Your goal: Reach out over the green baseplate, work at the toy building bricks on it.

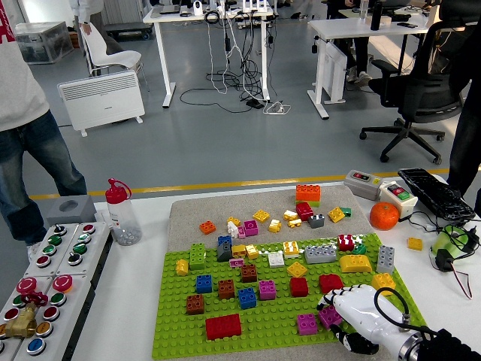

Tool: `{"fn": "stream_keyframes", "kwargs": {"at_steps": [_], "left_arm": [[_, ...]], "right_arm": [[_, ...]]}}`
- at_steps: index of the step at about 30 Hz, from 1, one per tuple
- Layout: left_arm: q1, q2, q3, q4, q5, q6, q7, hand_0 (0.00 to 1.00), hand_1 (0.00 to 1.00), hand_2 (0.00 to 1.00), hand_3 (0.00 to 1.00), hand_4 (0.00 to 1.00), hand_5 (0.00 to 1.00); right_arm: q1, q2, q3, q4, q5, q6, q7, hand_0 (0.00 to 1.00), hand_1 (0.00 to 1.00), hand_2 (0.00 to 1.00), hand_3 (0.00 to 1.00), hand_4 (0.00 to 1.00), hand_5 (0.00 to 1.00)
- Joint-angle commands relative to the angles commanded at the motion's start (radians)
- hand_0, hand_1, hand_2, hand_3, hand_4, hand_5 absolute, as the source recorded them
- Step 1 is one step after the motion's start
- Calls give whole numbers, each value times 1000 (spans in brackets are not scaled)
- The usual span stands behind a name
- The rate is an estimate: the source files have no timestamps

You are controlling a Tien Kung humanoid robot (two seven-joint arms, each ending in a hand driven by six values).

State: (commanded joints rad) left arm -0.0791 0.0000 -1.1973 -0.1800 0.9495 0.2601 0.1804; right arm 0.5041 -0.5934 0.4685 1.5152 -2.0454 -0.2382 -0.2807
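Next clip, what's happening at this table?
The right robot hand, white with black finger joints, reaches in from the lower right over the green studded baseplate, which carries many small coloured toy bricks. Its curled fingers sit against a purple brick at the plate's near right; a firm grasp isn't clear. The left hand is out of view.

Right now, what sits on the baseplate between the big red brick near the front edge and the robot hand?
In the head view, one magenta brick sits between the big red brick and the right robot hand; otherwise bare green baseplate.
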Motion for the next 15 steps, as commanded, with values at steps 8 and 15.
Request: {"fn": "stream_keyframes", "kwargs": {"at_steps": [8, 15], "left_arm": [[-3, 0, -1, 0, 1, 0, 0, 668, 613, 564, 463, 242, 998], [-4, 0, 0, 0, 0, -1, -1, 667, 614, 564, 463, 242, 998]], "right_arm": [[-1, 1, 7, 5, 21, 3, 1, 705, 792, 827, 703, 565, 102], [-1, 0, 8, 11, 32, 17, 2, 702, 791, 826, 697, 575, 111]]}}
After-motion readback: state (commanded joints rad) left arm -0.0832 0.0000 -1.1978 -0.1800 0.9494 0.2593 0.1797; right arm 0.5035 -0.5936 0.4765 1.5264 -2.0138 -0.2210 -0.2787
